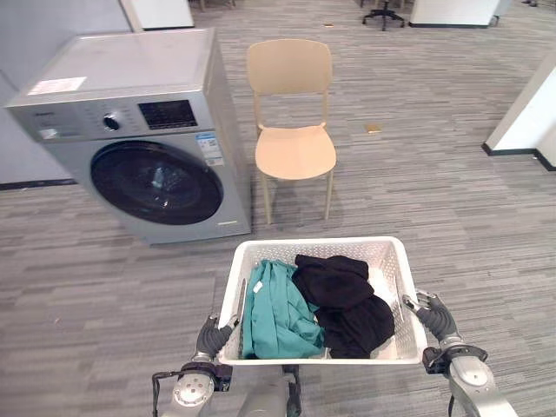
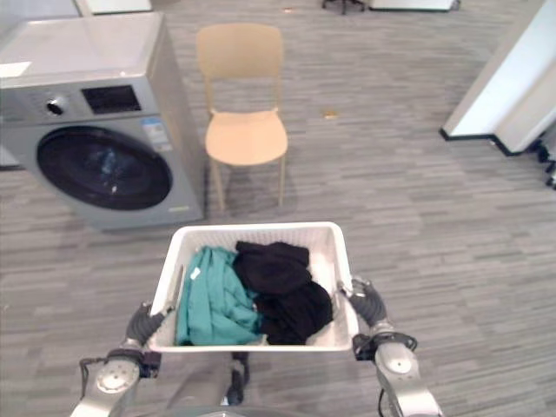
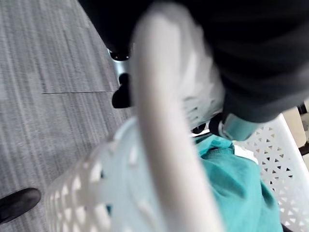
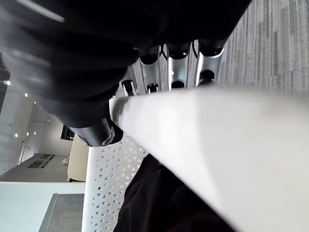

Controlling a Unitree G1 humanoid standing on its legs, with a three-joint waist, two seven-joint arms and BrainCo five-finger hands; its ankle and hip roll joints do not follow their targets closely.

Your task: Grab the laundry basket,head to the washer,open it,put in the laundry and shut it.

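between hands, perforated white basket [image 1: 393, 261]

Office-like test space, grey carpet floor [image 1: 434, 217], washer [image 1: 139, 130], chair [image 1: 292, 122]

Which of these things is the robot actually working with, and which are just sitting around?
Part of the job: white laundry basket, held by left hand and right hand; teal garment; black clothes; washing machine, door shut; beige chair.

Just there: office chair base.

White basket [image 3: 159, 159] rim close up, teal garment [image 3: 231, 183] inside, grey floor [image 3: 43, 72] beside it
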